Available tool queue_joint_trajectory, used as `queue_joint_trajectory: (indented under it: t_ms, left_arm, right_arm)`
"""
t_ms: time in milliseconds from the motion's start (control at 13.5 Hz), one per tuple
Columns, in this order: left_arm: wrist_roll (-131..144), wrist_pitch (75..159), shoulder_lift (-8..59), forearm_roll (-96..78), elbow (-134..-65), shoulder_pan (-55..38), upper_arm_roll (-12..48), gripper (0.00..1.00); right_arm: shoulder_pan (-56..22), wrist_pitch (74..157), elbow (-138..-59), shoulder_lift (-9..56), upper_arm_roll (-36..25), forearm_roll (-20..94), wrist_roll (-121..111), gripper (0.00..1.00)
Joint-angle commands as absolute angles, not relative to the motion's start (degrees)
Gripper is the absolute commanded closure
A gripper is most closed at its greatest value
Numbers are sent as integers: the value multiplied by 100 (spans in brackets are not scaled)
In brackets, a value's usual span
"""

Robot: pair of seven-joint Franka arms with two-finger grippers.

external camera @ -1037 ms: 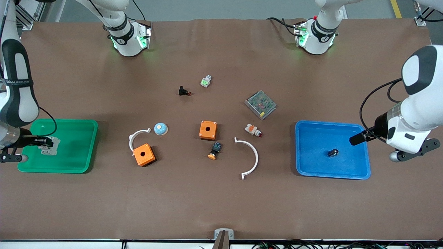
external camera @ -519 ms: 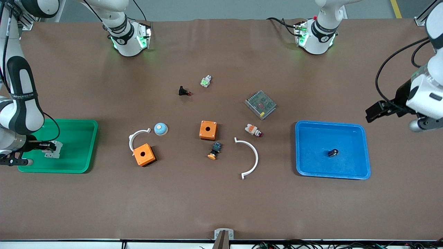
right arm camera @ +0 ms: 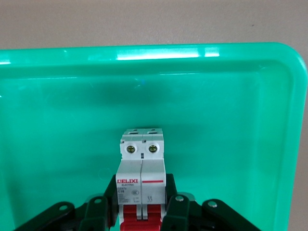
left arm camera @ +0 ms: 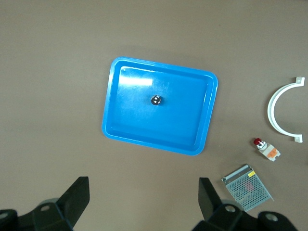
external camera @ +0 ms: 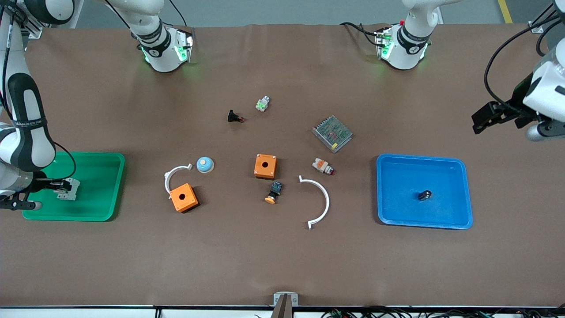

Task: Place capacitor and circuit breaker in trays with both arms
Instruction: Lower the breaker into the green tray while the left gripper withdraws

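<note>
Left gripper [external camera: 479, 124] risen, spread; right gripper [right arm camera: 141, 202] pinching boxy circuit breaker [right arm camera: 142, 180] over glossy green tray [right arm camera: 240, 144]

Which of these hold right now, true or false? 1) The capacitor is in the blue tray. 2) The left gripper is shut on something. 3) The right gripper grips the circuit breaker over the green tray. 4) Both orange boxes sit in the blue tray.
1) True: the capacitor lies in the blue tray.
2) False: the left gripper is open and empty, up over bare table beside the blue tray.
3) True: the right gripper is shut on the circuit breaker over the green tray.
4) False: both orange boxes stand on the table between the trays.
</note>
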State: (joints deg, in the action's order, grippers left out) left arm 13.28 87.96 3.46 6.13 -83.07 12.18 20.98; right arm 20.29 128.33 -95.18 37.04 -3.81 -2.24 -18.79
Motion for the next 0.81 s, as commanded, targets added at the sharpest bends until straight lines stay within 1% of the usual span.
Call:
queue_joint_trajectory:
  t_ms: [0, 74, 148, 222, 296, 444, 741]
  left_arm:
    - [994, 8491, 27, 571, -8429, 452, 1278, 0]
    - [871, 8464, -17, 554, -8429, 300, 1066, 0]
    - [757, 8464, -44, 510, -8446, 273, 1020, 0]
    - [669, 8438, -70, 449, -8446, 255, 967, 0]
    - [633, 8429, -96, 440, -8446, 142, 828, 0]
    - [624, 8420, -123, 439, -8446, -236, 459, 0]
    - [624, 8350, -105, 246, -8446, -202, 457, 0]
  right_arm:
    - [2188, 12806, -9475, 3744, -246, -229, -1960, 57]
    - [2180, 12788, -9466, 3735, -246, -229, -1960, 48]
    - [2171, 12753, -9475, 3718, -246, -229, -1960, 25]
    - [2162, 12727, -9475, 3700, -246, -229, -1960, 8]
    - [2153, 12640, -9475, 3639, -246, -229, -1951, 3]
    - [2075, 12184, -9466, 3281, -229, -229, -1951, 2]
    - [1636, 10858, -9475, 2139, -228, -229, -1654, 2]
